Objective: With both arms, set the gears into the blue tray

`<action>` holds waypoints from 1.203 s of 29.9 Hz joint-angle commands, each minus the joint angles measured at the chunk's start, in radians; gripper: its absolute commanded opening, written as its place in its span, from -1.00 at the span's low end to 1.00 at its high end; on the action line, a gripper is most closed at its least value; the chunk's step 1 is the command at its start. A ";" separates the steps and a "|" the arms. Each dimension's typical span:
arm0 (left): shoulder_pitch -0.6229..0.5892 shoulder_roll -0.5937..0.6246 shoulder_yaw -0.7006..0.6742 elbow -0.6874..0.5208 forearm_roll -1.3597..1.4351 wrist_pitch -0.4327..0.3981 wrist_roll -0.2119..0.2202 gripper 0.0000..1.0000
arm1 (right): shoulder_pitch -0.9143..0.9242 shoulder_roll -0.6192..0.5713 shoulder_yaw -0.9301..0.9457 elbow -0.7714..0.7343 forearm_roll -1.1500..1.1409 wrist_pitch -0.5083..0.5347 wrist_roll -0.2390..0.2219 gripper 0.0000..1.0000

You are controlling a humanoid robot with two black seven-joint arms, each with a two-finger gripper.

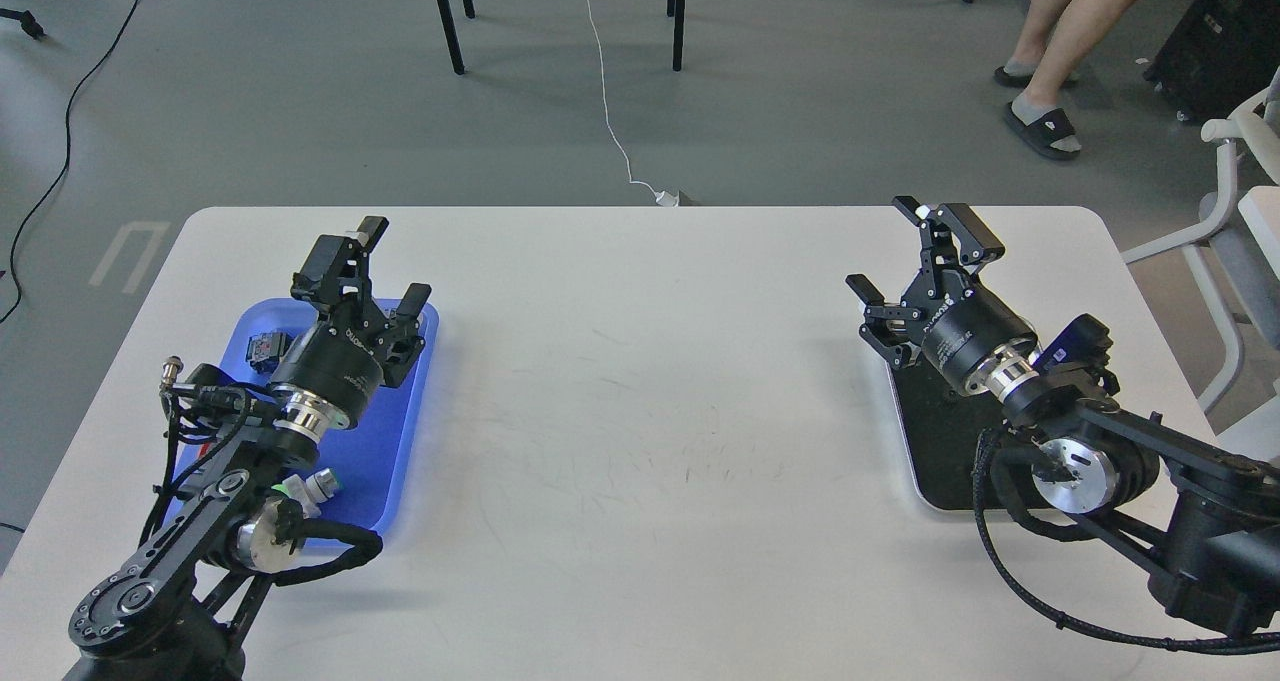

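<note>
A robotics lab or test room: a plain white worktop [640, 411] on grey floor [300, 111], loose cables [610, 111] trailing beyond the worktop, black chair legs [450, 21] further back, a sandalled bystander's legs [1050, 61] beyond its far right corner.

White table [640, 411], blue tray [385, 461] at left, black-based tray [935, 441] at right, contents mostly hidden
</note>
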 commanded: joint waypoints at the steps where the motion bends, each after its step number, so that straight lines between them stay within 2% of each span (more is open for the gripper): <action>1: 0.002 0.011 0.008 -0.006 0.000 -0.001 0.002 0.96 | -0.001 0.000 0.000 -0.001 0.000 -0.001 0.000 0.98; 14: -0.007 0.014 0.017 0.033 -0.063 -0.042 -0.015 0.96 | 0.035 -0.010 -0.001 -0.001 -0.009 0.001 0.000 0.98; 18: 0.001 0.027 0.017 0.025 -0.066 -0.055 -0.067 0.96 | 0.079 -0.047 -0.009 0.002 -0.116 0.002 0.000 0.98; 20: 0.001 0.032 0.017 0.019 -0.066 -0.084 -0.068 0.96 | 0.119 -0.082 -0.026 0.006 -0.222 0.005 0.000 0.98; 28: 0.002 0.030 0.017 0.011 -0.066 -0.095 -0.073 0.96 | 0.436 -0.236 -0.312 0.047 -0.495 0.013 0.000 0.98; 36: 0.018 0.032 0.015 -0.007 -0.064 -0.087 -0.074 0.96 | 0.766 -0.282 -0.667 0.030 -0.925 0.039 0.000 0.98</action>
